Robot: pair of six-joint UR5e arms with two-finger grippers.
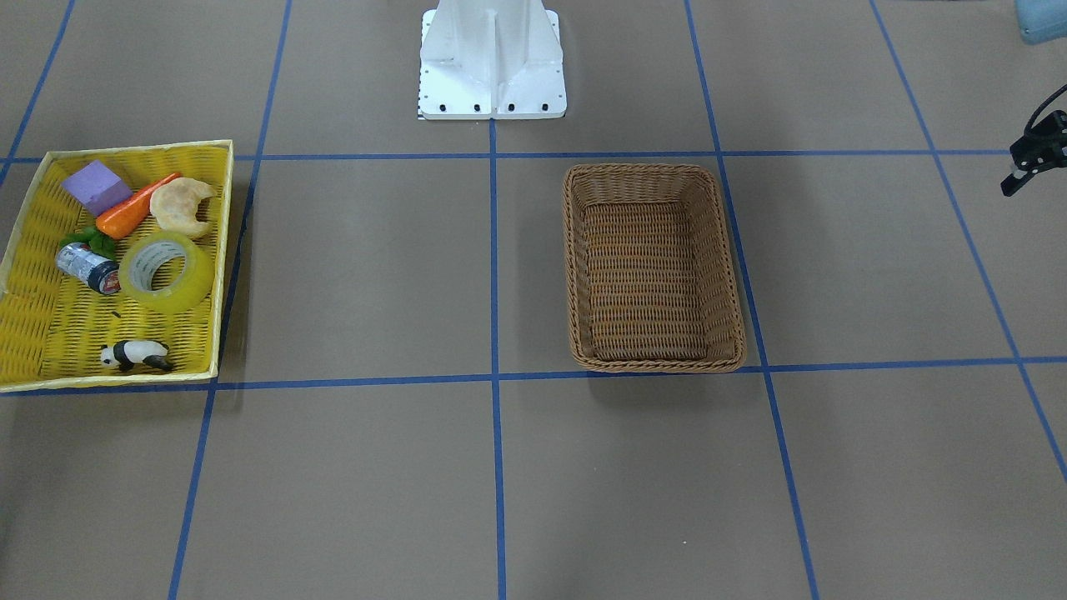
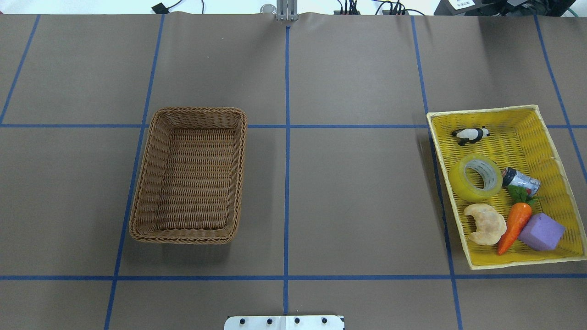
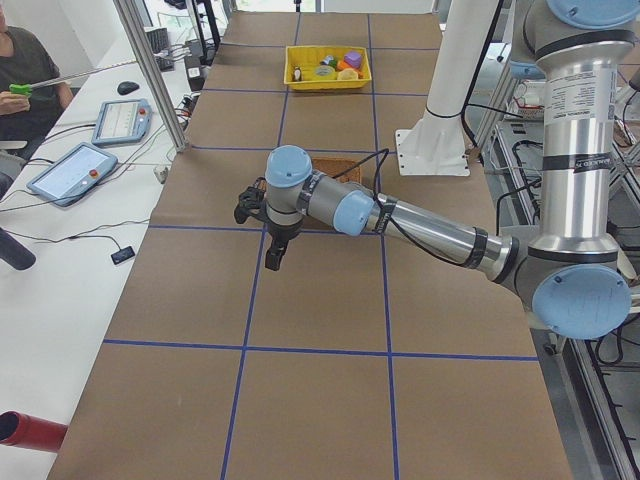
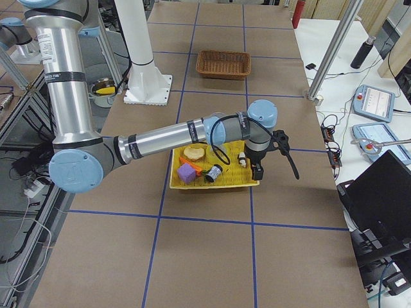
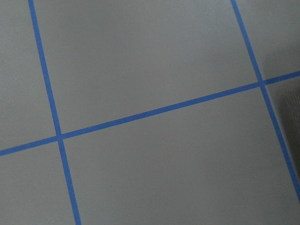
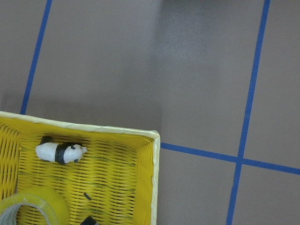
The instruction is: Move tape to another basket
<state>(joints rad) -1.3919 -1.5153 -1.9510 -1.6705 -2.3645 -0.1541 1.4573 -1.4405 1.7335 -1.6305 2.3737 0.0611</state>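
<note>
Tape point(image 2: 475, 178) lies hole-up in the yellow tray point(image 2: 545, 137) by the worktop's right edge. Right fingers point(image 4: 259, 171), now wide apart, should straddle its wall, avoiding the can point(image 2: 521, 181).

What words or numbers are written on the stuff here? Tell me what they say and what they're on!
None of the writing in these pictures can be read.
The print on the white inner core of the tape: too blurred to read.
The label on the small can: mostly pale blue-white with dark patches, too small to read.
The white sticker at the top right edge of the overhead view: too small to read.
</note>
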